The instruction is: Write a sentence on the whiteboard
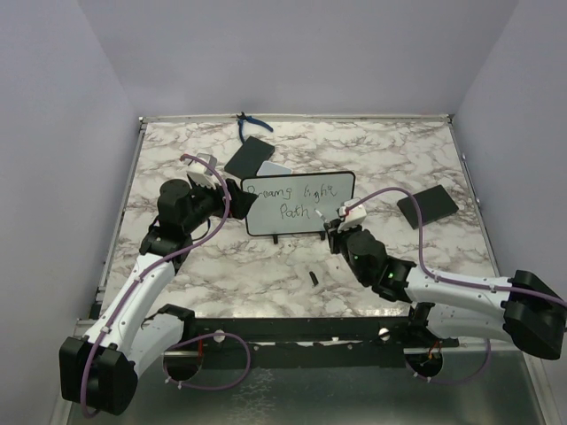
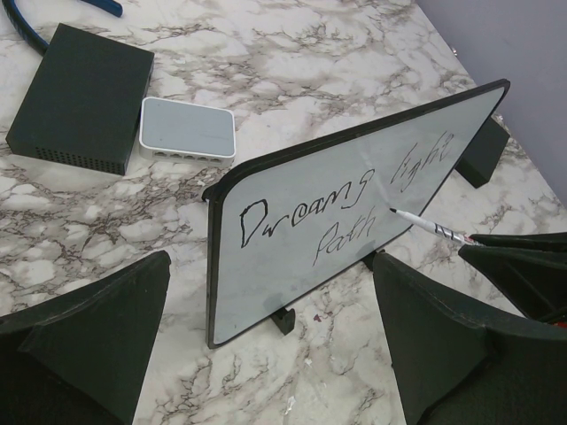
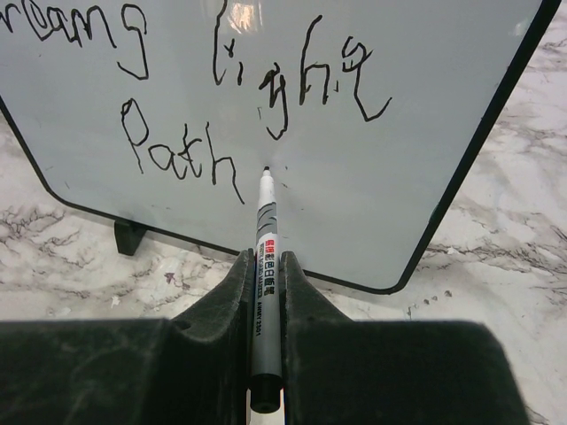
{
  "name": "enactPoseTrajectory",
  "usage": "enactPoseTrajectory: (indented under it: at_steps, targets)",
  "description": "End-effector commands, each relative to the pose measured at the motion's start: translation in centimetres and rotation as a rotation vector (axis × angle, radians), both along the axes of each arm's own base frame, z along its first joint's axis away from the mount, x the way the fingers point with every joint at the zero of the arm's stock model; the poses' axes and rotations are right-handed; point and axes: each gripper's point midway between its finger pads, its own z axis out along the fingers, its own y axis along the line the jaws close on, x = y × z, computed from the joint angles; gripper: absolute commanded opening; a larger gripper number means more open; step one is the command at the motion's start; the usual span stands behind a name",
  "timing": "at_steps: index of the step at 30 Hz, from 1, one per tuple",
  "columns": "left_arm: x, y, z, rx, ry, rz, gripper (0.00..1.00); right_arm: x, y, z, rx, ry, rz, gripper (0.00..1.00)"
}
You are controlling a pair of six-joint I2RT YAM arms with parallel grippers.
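Pinching a marker, right jaws face the whiteboard; left jaws stand spread near its edge.

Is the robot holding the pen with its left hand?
No, the pen sits pinched in the right gripper, while the left gripper is open and holds no pen.

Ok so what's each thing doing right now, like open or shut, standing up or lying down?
whiteboard, standing upright on its feet.
sentence, two lines, reads roughly "Dreams light Path".
marker, uncapped, tip at the board just after "Path".
right gripper, shut on the marker.
left gripper, open, facing the whiteboard.
black box, lying flat.
grey-white pad, lying flat beside the black box.
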Motion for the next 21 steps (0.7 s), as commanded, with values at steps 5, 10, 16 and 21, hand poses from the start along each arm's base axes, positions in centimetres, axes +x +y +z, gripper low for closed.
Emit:
enactPoseTrajectory:
  at_steps: [5,10,16,21]
  targets:
    - [0.0,0.4,0.0,0.006,-0.013,0.007,0.97,0.7,0.3,0.2,0.015,-0.011,-0.008,0.01]
    - [-0.1,0.3,0.0,0.006,-0.012,0.005,0.97,0.8,0.8,0.0,0.009,-0.006,0.009,0.01]
    - [0.0,0.3,0.0,0.008,-0.012,0.004,0.97,0.7,0.9,-0.7,-0.005,0.009,0.018,0.01]
    - [-0.1,0.3,0.0,0.008,-0.013,0.002,0.97,0.6,0.3,-1.0,-0.008,0.017,-0.002,0.00]
